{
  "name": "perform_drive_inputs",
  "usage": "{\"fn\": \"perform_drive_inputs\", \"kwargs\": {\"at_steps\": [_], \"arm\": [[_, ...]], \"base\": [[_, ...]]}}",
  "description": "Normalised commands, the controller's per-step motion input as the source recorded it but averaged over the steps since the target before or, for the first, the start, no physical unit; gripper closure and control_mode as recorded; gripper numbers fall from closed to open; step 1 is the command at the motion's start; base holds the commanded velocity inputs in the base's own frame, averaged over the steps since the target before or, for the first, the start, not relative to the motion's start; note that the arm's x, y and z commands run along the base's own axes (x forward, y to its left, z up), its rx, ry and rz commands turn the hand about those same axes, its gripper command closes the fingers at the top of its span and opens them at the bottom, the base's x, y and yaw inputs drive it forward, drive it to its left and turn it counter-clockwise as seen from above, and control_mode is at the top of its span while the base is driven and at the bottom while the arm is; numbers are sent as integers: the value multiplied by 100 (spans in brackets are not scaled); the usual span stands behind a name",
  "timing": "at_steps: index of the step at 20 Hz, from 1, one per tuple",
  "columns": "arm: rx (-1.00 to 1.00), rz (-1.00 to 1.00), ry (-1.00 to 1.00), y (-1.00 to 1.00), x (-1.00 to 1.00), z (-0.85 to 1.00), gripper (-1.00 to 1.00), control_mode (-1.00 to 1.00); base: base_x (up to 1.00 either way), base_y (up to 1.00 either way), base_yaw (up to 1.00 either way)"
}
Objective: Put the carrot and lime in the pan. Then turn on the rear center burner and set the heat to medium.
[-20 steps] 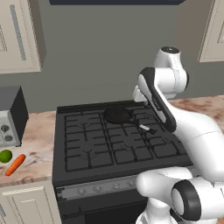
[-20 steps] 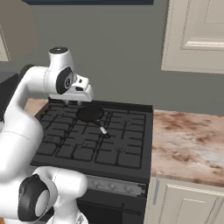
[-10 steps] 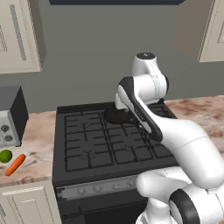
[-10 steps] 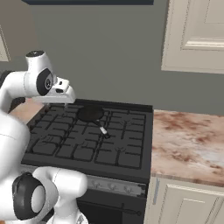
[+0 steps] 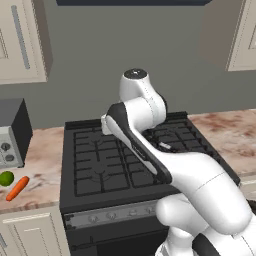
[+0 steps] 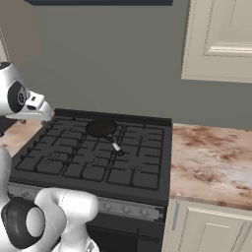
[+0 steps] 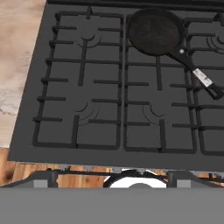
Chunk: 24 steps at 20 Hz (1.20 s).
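The stove [image 5: 115, 165] carries the empty pan [image 7: 154, 31] at its rear centre. On the worktop [image 5: 37, 165] to the stove's left, well apart from the pincer, the carrot [image 5: 17, 188] lies angled with the lime [image 5: 5, 178] just beside it. Whether the pincer's jaws stand wide or narrow, I cannot tell.

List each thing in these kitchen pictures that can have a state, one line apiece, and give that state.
Small round black frying pan: empty, sitting on the stove's rear centre grate, handle pointing toward the front right.
Small orange tapered carrot: lying on the counter left of the stove, not yet in the pan.
Small round bright-green lime: on the counter beside the carrot.
Black cast-iron stove grates: no flame visible.
Cream cabinet door: closed.
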Motion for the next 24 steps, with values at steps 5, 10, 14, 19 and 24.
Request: {"fn": "perform_drive_inputs", "kwargs": {"at_steps": [5,10,14,19,24], "arm": [[22,1,0,10,-58,22,-100,-100],[14,-9,1,0,-43,7,-100,-100],[1,-9,20,4,-28,2,-100,-100],[-11,-9,9,0,0,0,-100,-100],[-25,-17,8,0,0,0,-100,-100]], "base": [[0,0,0],[0,0,0],[0,0,0],[0,0,0],[0,0,0]]}}
